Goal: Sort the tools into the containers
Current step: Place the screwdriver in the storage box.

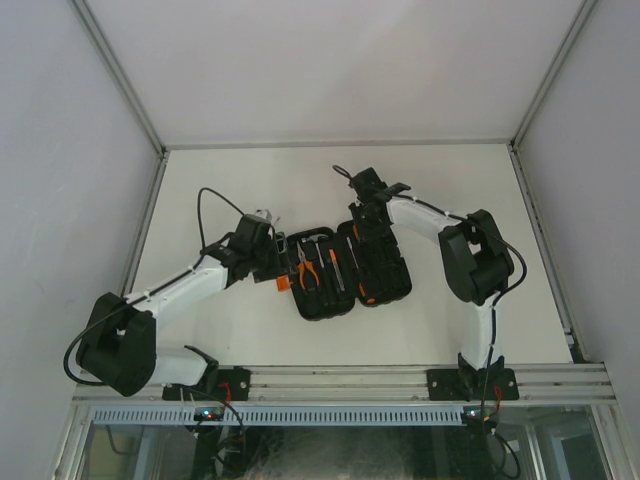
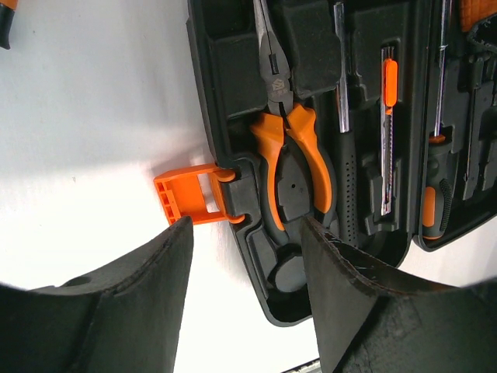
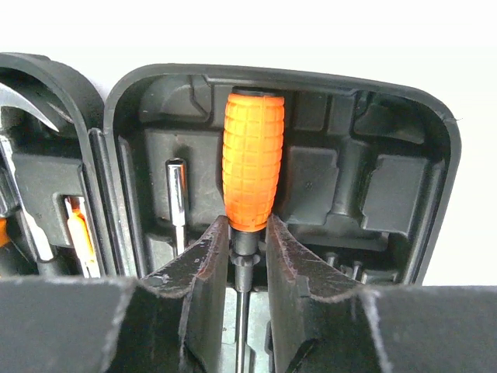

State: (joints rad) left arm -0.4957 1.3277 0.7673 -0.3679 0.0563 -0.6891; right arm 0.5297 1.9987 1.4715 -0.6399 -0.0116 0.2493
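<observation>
The black tool case (image 1: 318,305) lies open in the middle of the table, its orange latch (image 2: 186,198) sticking out to the left. Orange-handled pliers (image 2: 291,148) and a black-handled hammer (image 2: 347,186) sit in slots in its left half. My left gripper (image 2: 245,229) is open and empty, its jaws straddling the case's edge by the latch. My right gripper (image 3: 247,225) is opening around an orange-handled screwdriver (image 3: 252,159) at the base of its handle, over the case's right half (image 3: 435,155).
More thin tools (image 2: 388,140) lie in the case's slots, and a steel bit (image 3: 177,194) stands left of the orange-handled screwdriver. An orange and black piece (image 2: 5,22) shows at the left wrist view's top left corner. Frame rails (image 1: 148,215) border the white table.
</observation>
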